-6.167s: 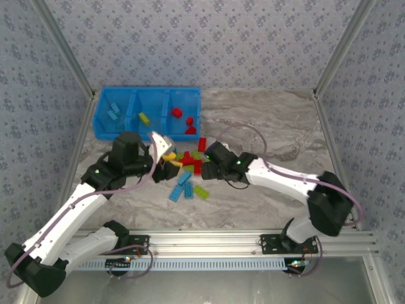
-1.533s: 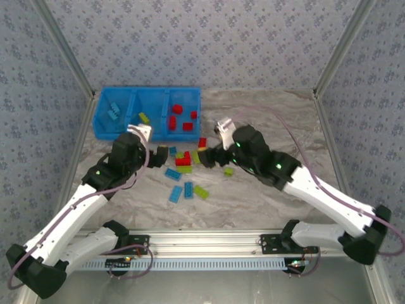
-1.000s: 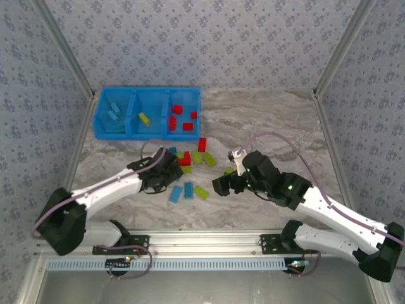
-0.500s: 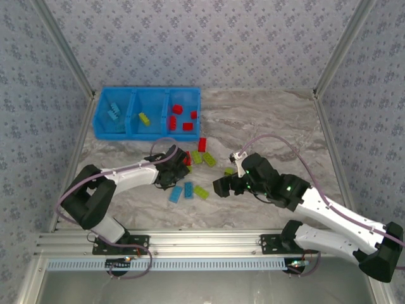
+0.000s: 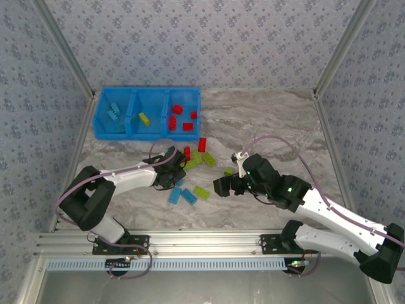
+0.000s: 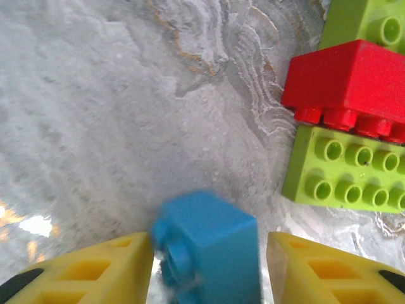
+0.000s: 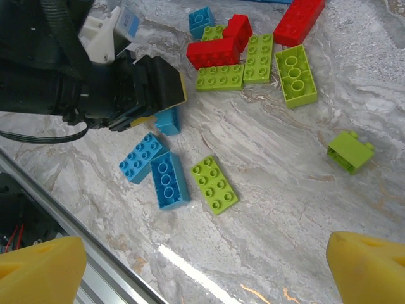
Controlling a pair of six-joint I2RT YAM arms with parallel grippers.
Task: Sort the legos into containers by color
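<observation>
Left claw [image 6: 209, 250]: my fingers [image 6: 95, 272] flank one light blue brick [image 6: 212, 231] for pickup; I cannot tell whether it is gripped. Right claw [image 7: 202, 253]: spread wide, empty, standing by.

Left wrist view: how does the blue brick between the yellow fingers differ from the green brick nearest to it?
The blue brick sits inside the left gripper; the green brick lies outside, beside a red brick. The blue brick is tipped, studs sideways; the green brick lies flat, studs up. The blue brick is blurred, the green brick sharp. Both are studded.
</observation>
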